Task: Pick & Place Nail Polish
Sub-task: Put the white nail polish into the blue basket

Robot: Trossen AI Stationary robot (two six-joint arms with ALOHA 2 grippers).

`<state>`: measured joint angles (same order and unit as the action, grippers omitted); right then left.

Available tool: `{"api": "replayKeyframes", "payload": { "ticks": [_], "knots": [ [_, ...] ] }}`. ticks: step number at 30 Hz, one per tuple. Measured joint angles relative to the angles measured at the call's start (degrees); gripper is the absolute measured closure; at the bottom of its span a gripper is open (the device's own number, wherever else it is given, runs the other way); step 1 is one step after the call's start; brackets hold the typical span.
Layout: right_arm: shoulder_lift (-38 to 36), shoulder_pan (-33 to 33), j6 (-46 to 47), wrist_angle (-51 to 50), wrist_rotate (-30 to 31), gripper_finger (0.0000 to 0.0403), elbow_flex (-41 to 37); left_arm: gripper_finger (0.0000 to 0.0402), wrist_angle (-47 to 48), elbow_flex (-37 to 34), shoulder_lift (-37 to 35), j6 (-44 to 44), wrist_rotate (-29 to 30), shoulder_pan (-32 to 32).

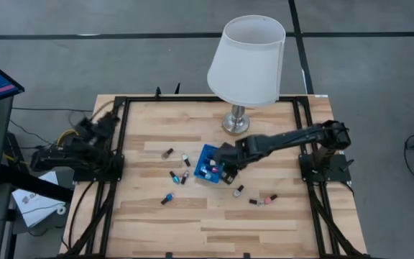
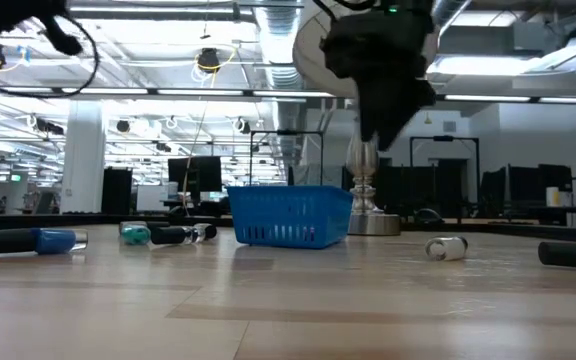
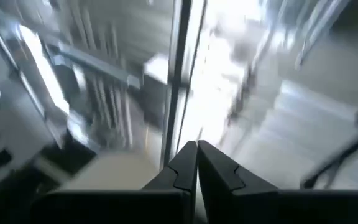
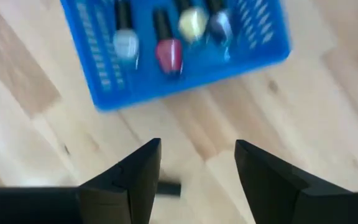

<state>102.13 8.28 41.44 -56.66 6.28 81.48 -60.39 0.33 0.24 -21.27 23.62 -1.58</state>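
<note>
A small blue basket [image 1: 208,165] stands mid-table and holds several nail polish bottles [image 4: 168,50]. More bottles lie on their sides on the wood: several to the basket's left [image 1: 177,175] and three at its near right [image 1: 263,200]. My right gripper [image 4: 197,163] is open and empty, above the table just at the basket's near right side; it also shows in the high view [image 1: 230,171]. My left gripper [image 3: 196,152] is shut and empty, moving high above the table's left edge [image 1: 99,133].
A table lamp with a white shade [image 1: 246,61] stands behind the basket, its metal base [image 1: 236,124] on the table. Black frame rails [image 1: 117,158] run along the table's left and right sides. Bare wood lies toward the near edge.
</note>
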Motion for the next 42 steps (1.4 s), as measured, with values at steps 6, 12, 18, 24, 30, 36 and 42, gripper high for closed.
{"api": "replayKeyframes", "payload": {
  "ticks": [6, 12, 18, 24, 30, 36, 42],
  "knots": [
    [0.09, 4.44, -4.43, 2.18, -0.48, 0.0203, -4.91, 0.0394, -13.03, 0.01, -0.14, 1.83, 4.61, 0.00],
    [0.02, 7.82, -19.56, 4.01, -3.22, 0.0202, -9.05, 0.0394, -29.52, 0.03, -0.14, 8.62, 4.40, -0.07],
    [0.32, 8.08, -31.07, 8.05, -8.05, 0.0212, -11.95, 0.0394, -29.54, -0.04, -0.14, 12.40, 8.31, -0.11],
    [0.28, 8.21, -42.37, 11.76, -8.63, 0.0214, -14.63, 0.0394, -29.54, -0.04, -0.21, 12.38, 11.45, -0.11],
    [0.30, 7.42, -45.03, 13.75, -7.97, 0.0212, -17.05, 0.0394, -29.56, -0.04, -0.21, 12.03, 11.45, -0.11],
    [0.30, 6.98, -48.27, 17.35, -7.96, 0.0219, -19.26, 0.0394, -29.56, -0.04, -0.23, 10.76, 11.39, -0.11],
    [0.30, 7.01, -49.01, 19.72, -7.99, 0.0224, -21.78, 0.0394, -29.56, -0.04, -0.23, 10.33, 11.36, -0.11]
  ]
}}
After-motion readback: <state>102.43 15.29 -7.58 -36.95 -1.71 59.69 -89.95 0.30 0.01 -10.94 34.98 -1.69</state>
